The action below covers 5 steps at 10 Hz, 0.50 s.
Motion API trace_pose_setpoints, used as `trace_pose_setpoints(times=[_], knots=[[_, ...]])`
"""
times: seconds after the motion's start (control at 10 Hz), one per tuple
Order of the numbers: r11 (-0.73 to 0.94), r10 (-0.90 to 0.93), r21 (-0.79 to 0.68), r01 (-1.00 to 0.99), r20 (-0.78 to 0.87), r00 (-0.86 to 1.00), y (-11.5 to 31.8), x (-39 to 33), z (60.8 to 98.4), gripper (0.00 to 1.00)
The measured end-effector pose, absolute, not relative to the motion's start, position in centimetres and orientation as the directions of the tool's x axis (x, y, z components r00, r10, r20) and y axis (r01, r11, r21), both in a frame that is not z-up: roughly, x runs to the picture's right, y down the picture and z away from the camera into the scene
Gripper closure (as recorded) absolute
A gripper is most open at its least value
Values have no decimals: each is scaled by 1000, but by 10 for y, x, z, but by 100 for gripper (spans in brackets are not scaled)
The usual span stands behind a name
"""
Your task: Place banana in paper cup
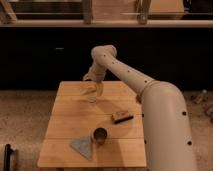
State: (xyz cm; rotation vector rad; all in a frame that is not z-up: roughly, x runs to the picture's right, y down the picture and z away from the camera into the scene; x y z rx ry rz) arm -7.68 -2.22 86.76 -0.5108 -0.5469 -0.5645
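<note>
Banana itself cannot be made out; the gripper [93,86] hovers just above the pale paper cup [91,96]. Whether the claw grasps anything, I cannot tell. An off-centre drop could topple that light cup.

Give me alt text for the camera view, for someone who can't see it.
The robot's end effector hangs over a pale cup-like object at the far side of a wooden table. Nearer lie a dark block, a dark cup and a grey triangular piece.

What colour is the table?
The table is tan wood, camera view; gripper hovers over its far end.
</note>
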Motion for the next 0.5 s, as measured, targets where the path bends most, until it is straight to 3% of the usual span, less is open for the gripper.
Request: trace_pose_setpoints(times=[0.5], knots=[[745,-334,-304,594,601,726,-29,-67,862,20]])
